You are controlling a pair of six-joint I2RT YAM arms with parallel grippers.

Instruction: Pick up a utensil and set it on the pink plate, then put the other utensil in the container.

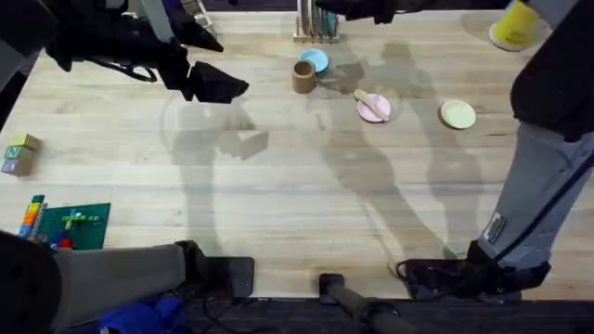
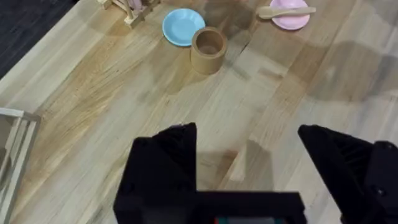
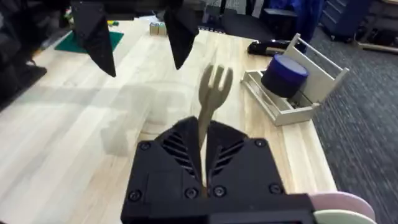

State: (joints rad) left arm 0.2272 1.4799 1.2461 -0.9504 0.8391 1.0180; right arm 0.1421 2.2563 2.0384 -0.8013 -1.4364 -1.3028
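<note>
A slim plain wooden utensil [image 1: 368, 102] [image 2: 286, 10] lies across the small pink plate [image 1: 379, 111] [image 2: 292, 22]. The brown cylindrical container [image 1: 303, 77] [image 2: 208, 50] stands upright just left of that plate, and nothing shows inside it. My right gripper [image 3: 202, 152] is shut on the handle of the wooden fork [image 3: 211, 93], whose tines point away from the wrist. The right arm [image 1: 357, 7] hangs dark at the table's far edge, behind the container. My left gripper [image 1: 223, 86] [image 2: 245, 155] is open over bare wood, left of the container and holding nothing.
A light blue plate [image 1: 314, 61] [image 2: 183, 27] sits behind the container and a yellow-green plate [image 1: 458, 114] lies right of the pink one. A wooden rack [image 1: 317, 28] and a yellow bottle [image 1: 513, 26] stand at the far edge. Coloured blocks [image 1: 20, 153] and a green baseplate [image 1: 79, 225] lie at left.
</note>
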